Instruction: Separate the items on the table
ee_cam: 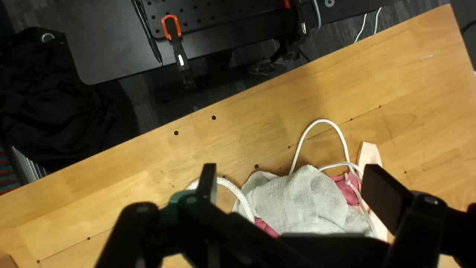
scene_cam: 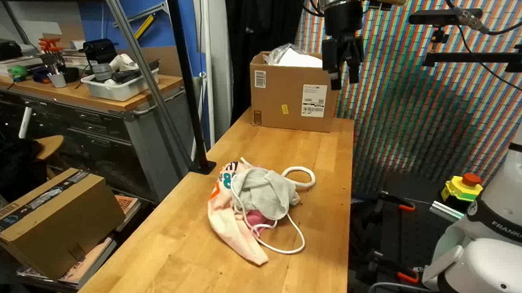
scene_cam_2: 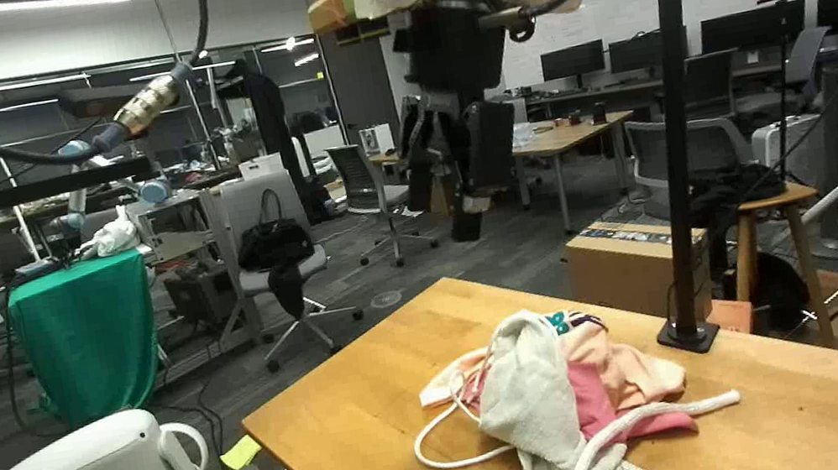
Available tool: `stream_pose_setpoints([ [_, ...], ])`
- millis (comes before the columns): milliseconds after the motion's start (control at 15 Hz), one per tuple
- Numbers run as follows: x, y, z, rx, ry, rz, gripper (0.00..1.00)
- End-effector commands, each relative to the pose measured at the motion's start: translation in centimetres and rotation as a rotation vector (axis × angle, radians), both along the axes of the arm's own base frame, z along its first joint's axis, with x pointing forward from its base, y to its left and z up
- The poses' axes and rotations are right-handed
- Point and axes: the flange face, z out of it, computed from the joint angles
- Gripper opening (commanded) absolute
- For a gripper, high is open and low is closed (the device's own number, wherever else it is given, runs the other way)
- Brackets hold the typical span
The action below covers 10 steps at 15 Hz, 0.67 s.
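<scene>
Black fingers [ee_cam: 386, 201] of the gripper [ee_cam: 292, 184] fill the foreground at the lower left and lower right of the wrist view, spread wide. Between their tips, in that frame, shows the heap [ee_cam: 297, 208], lying on the table [ee_cam: 130, 167] below. Grey cloth [scene_cam: 265, 191] lies on top, with pink cloth [ee_cam: 346, 191] showing from under it and printed peach cloth [scene_cam: 229, 228] along the heap's left side, at mid-frame in an exterior view. White rope [ee_cam: 238, 192] loops out at the heap's left in the wrist view; a thinner cord [ee_cam: 324, 121] loops above the grey cloth. In both exterior views the gripper hangs in the upper part of the frame, well apart from the heap. At upper centre in an exterior view, the box [scene_cam: 284, 87] stands on the table's far end; the post [scene_cam: 188, 79] stands on the table's edge, near the heap and to its left in that frame.
</scene>
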Motion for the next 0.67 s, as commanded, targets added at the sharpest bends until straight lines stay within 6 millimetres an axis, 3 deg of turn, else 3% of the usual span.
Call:
stream_pose_setpoints([
  [0,0.1,0.0,0.2,0.0,-0.002,0.0,1.0],
  [133,0.1,0.0,0.4,-0.001,-0.007,0.0,1.0],
  [333,1.1,2.1,-0.4,-0.023,0.008,0.042,1.0],
  [600,3.1,8.4,-2.8,-0.04,-0.021,0.174,1.0],
])
